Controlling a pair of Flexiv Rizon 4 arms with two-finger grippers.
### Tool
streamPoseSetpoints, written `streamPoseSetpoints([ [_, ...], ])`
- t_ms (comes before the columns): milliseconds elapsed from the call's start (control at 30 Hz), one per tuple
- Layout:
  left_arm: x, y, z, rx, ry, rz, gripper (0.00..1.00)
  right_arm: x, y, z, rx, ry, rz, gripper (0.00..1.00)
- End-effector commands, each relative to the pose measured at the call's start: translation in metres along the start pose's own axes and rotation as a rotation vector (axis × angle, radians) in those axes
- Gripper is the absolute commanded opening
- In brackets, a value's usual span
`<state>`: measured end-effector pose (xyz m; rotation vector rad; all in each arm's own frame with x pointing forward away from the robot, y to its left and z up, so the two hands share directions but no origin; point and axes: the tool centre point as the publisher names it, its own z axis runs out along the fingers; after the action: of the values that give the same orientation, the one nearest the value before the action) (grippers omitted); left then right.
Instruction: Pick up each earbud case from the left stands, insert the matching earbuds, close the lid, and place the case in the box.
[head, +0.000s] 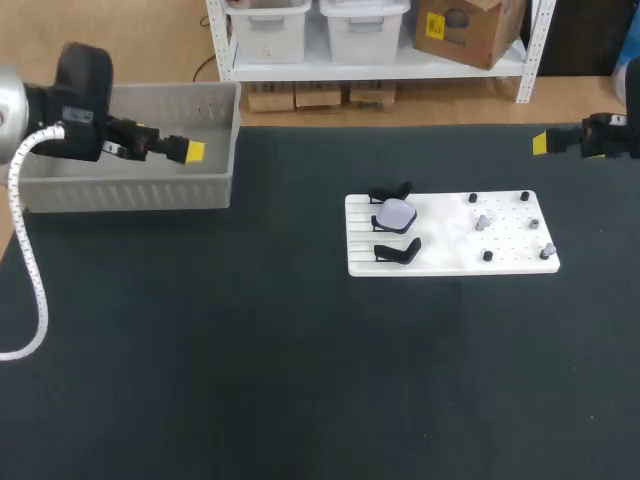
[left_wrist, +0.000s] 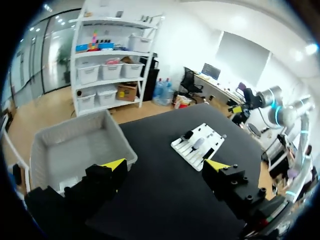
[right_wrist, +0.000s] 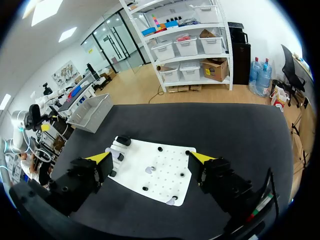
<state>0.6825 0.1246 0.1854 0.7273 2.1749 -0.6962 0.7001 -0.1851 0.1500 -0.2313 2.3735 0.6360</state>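
At the table's far left, the left gripper (left_wrist: 165, 164) is hovering by the grey box (head: 130, 190), its fingers spread with nothing between them. A white case is showing inside the box. On the white board (head: 450, 258) mid-table, one pale earbud case (head: 397, 213) is sitting on the middle stand, with the black stands (head: 397, 252) either side of it bare. Small earbuds (head: 482, 222) are waiting on pegs further right. The right gripper (right_wrist: 151, 157) is hanging beyond, fingers parted and empty. I judge that picking, filling, closing and boxing this case are all remaining.

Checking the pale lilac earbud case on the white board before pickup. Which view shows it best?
The head view: the pale lilac earbud case is seen from above, unobstructed. Both wrist views show it tiny and distant.
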Motion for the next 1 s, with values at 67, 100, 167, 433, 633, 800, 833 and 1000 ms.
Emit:
streamPoseSetpoints([
  [67,-0.002,-0.003,0.021,0.447,0.033,0.417,1.0,0.0,0.0,0.0,0.0,0.0,0.0,1.0],
  [100,-0.004,-0.004,0.026,0.454,0.04,0.429,1.0,0.0,0.0,0.0,0.0,0.0,0.0,1.0],
  [167,-0.004,-0.007,0.036,0.478,0.058,0.463,1.0,0.0,0.0,0.0,0.0,0.0,0.0,1.0],
  [433,-0.004,-0.017,0.062,0.518,0.118,0.518,1.0,0.0,0.0,0.0,0.0,0.0,0.0,1.0],
  [633,-0.004,-0.017,0.062,0.518,0.118,0.518,1.0,0.0,0.0,0.0,0.0,0.0,0.0,1.0],
  [800,-0.004,-0.017,0.062,0.518,0.118,0.518,1.0,0.0,0.0,0.0,0.0,0.0,0.0,1.0],
  [833,-0.004,-0.017,0.062,0.518,0.118,0.518,1.0,0.0,0.0,0.0,0.0,0.0,0.0,1.0],
  [1000,0.006,-0.017,0.068,0.488,0.104,0.518,1.0,0.0,0.0,0.0,0.0,0.0,0.0,1.0],
])
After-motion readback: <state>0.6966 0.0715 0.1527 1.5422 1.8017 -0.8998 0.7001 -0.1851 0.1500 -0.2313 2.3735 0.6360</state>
